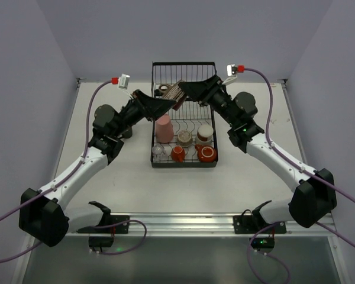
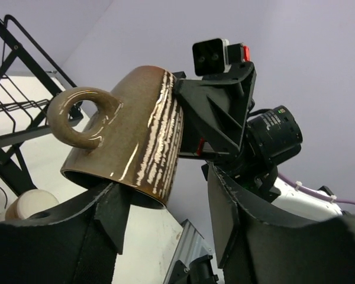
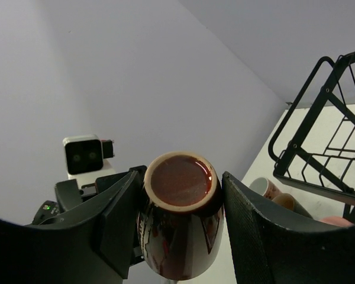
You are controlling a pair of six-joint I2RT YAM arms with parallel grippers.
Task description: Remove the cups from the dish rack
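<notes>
Over the dish rack (image 1: 183, 165), on the left side, the left gripper (image 2: 168, 204) is reaching in with its jaws standing partly open astride the mouth end of a brown mug (image 2: 136, 130). One finger (image 2: 106, 219) is touching the mug's rim, and the other finger (image 2: 236, 219) is standing clear of it with a gap showing.

The brown mug is hanging tilted in the air above the rack's raised rear basket. Its loop handle (image 2: 77, 118) is sticking out to one side and pale streaks are running down its glaze.

Further right, the right gripper (image 3: 178, 183) is clamping the mug's base end, with both fingers pressing against its sides and the reddish base facing the wrist camera.

Below, the rack is sitting on the white table (image 1: 183, 192). Its flat lower tray is holding, from left to right:
- a clear glass (image 1: 158, 151)
- a tall pink tumbler (image 1: 164, 128)
- an orange-red cup (image 1: 178, 153)
- a beige cup (image 1: 184, 137)
- a pale cup (image 1: 205, 131)
- a second orange-red cup (image 1: 206, 154)
</notes>
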